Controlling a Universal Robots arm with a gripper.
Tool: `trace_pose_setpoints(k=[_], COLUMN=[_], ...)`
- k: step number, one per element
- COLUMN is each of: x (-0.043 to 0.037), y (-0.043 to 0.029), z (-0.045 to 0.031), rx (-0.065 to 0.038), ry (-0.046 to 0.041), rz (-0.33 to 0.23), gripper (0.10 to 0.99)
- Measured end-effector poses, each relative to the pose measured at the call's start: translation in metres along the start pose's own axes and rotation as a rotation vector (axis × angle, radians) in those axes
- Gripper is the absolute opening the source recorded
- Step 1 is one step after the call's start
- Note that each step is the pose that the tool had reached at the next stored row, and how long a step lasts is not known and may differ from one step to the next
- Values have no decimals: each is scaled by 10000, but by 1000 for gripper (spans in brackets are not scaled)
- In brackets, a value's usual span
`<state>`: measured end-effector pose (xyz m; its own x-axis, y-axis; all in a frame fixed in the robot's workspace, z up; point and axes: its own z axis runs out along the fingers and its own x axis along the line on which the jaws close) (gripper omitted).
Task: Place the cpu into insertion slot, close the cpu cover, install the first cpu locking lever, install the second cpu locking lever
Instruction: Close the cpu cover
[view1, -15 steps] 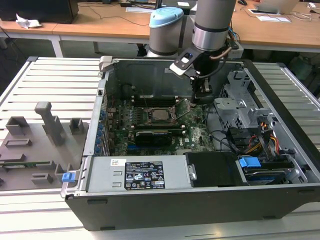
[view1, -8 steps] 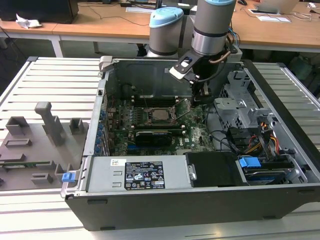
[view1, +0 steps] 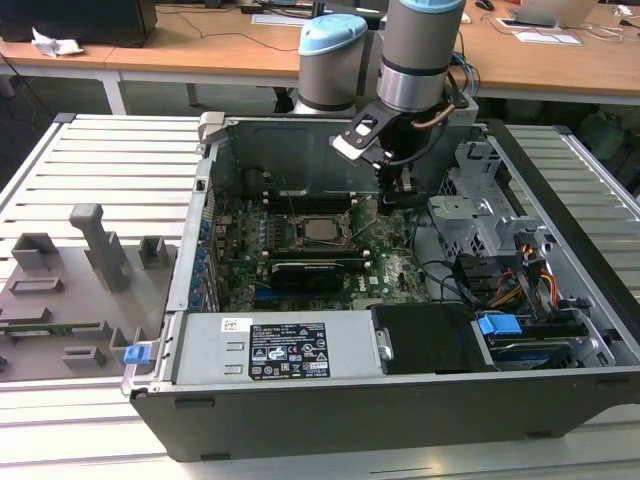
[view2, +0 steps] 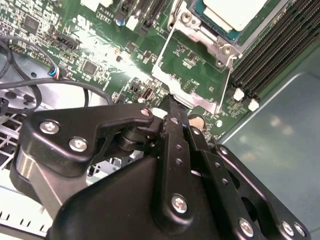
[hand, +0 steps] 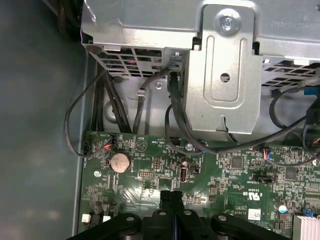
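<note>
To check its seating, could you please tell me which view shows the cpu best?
The exterior view: the whole cpu shows, unobstructed. The second wrist view catches one cropped corner of it at the picture's edge. The first wrist view faces the coin cell instead.

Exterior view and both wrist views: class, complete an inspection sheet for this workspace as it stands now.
Surface: slatted metal table carrying an open computer case.
Job's things: cpu seated on the motherboard; cpu cover open, its window off the chip.
Clutter: grey fixture blocks at the exterior view's left.
Grippers: gripper shut, its tip beside the cover's free edge; contact cannot be told.
Cables: black leads hang down onto the motherboard.
Surroundings: wooden desks behind the table.
</note>
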<state>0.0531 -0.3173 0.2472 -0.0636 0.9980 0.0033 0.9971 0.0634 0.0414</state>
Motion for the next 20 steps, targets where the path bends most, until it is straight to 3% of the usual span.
trace_pose_setpoints(k=[14, 20], x=[8, 9], y=[-130, -150], z=[22, 29], rx=[0, 0], ry=[0, 0], rz=[0, 0], gripper=[106, 106])
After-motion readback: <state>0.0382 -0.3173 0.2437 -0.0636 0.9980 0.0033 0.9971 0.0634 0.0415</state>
